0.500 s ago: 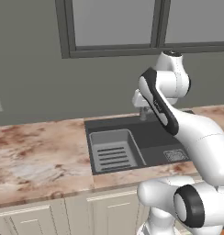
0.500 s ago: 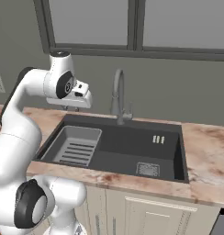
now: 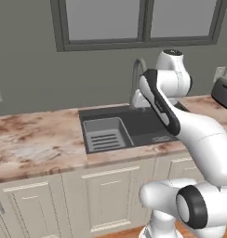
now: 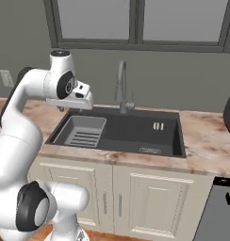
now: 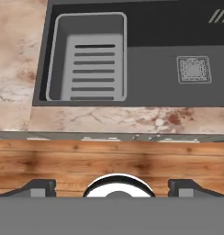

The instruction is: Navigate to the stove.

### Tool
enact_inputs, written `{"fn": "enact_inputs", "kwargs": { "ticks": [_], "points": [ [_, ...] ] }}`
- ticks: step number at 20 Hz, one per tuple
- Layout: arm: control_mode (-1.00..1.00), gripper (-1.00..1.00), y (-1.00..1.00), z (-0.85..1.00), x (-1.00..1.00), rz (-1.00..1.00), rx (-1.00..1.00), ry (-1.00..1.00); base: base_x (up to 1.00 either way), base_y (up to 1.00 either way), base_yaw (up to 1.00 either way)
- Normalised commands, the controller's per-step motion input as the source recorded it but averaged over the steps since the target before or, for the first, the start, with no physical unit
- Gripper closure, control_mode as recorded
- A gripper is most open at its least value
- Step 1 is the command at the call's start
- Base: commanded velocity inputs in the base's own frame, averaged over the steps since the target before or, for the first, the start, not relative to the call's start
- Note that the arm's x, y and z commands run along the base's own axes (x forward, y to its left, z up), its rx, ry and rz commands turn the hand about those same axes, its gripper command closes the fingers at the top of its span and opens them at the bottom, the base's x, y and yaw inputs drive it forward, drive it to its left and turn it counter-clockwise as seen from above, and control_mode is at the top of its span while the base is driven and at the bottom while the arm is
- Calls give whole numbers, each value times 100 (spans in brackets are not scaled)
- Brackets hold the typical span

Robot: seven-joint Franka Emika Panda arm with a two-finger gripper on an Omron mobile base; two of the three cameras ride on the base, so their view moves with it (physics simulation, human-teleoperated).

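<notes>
sink [image 4: 135,129] dk grey | rack [image 5: 88,57] grey ribbed | counter [image 3: 36,144] pink-brown marble

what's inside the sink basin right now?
In the sink basin, a grey ribbed rack sits at one end; a square drain is in the bare floor beside it. No dishes visible. Whatever lies under the rack is covered.

The arm [image 3: 180,125] is glossy white, built of rounded tubular links with dark grey bands and round caps at the joints, rising from a bulbous white base.
</notes>
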Motion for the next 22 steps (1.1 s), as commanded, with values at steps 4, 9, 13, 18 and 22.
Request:
{"fn": "enact_inputs", "kwargs": {
  "ticks": [4, 9, 13, 18, 22],
  "points": [
    [100, -100, 0, 0, 0, 0, 0, 0, -42, 11, -34],
    [100, -100, 0, 0, 0, 0, 0, 0, -39, 1, 4],
    [100, -100, 0, 0, 0, 0, 0, 0, -60, 0, 18],
    [100, -100, 0, 0, 0, 0, 0, 0, -31, 36, -20],
    [100, -100, 0, 0, 0, 0, 0, 0, -36, 29, 45]
  ]
}}
